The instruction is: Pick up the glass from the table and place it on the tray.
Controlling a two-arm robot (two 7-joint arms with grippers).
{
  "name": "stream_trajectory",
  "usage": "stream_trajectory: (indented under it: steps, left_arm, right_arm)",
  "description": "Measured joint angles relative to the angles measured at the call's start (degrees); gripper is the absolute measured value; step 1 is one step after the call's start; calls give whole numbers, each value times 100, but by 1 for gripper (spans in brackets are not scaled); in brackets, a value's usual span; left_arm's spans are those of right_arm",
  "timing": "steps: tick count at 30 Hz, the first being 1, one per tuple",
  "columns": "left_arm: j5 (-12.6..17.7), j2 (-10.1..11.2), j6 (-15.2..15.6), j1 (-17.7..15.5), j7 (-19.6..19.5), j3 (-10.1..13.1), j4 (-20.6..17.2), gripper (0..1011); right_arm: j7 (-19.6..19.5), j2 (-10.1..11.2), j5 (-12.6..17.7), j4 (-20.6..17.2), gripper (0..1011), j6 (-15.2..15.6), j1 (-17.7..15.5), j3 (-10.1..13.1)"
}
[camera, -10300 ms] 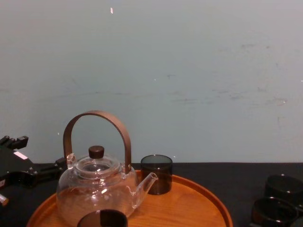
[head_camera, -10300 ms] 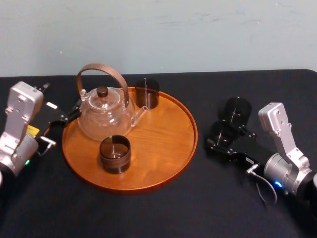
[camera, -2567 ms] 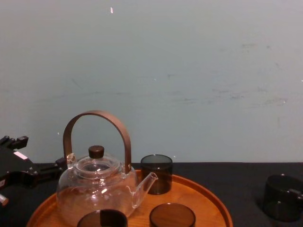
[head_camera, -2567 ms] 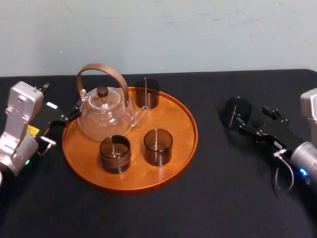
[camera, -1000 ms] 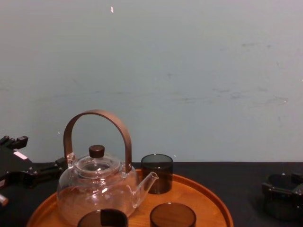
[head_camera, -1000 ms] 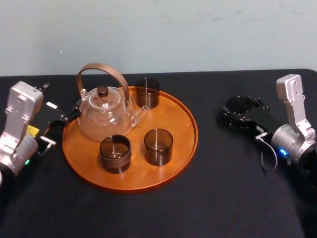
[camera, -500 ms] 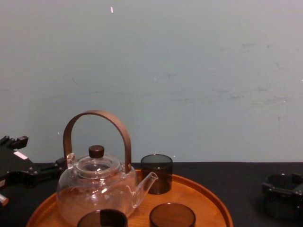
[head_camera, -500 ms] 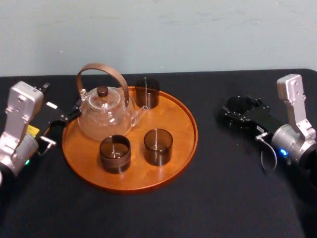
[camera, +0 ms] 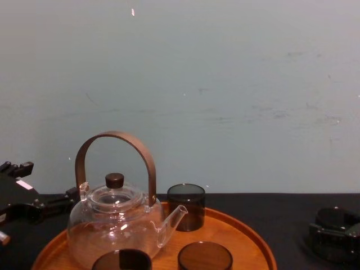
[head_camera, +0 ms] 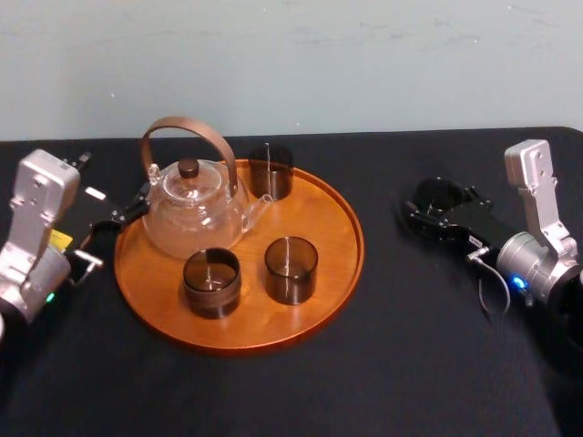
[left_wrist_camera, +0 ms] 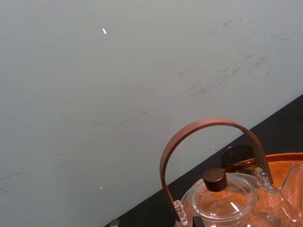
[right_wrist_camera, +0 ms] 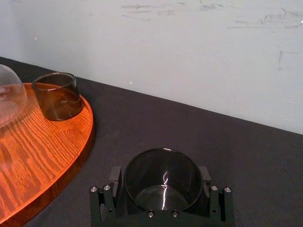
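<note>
Glass [right_wrist_camera: 163, 189] on table [head_camera: 301, 391], right gripper [right_wrist_camera: 161, 177] open around it, apart from tray [head_camera: 314, 214], left gripper [head_camera: 127, 208] parked beside tray

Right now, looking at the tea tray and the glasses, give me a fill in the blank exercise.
The tray holds a teapot and ___ glasses. The fourth glass stands off the tray on the black ___. The right gripper is around that glass; the left gripper rests beside the tray, nearest the ___.
Missing words: three, table, teapot.
</note>
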Motion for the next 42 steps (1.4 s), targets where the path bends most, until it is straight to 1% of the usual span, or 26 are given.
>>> stream_trajectory:
  steps: [22,27,40,42]
  left_arm:
    - [0,0,0,0,0,0,0,1001]
    - [0,0,0,0,0,0,0,1001]
    - [0,0,0,0,0,0,0,1001]
    - [0,0,0,0,0,0,1,1002]
  right_arm:
    - [-3,5,2,-10,1000,-6,-2,12]
    - [-2,5,4,-13,906,-8,-5,13]
    - [-2,5,7,-14,905,-11,-7,13]
    - [29,17,35,-77,905,-1,-35,13]
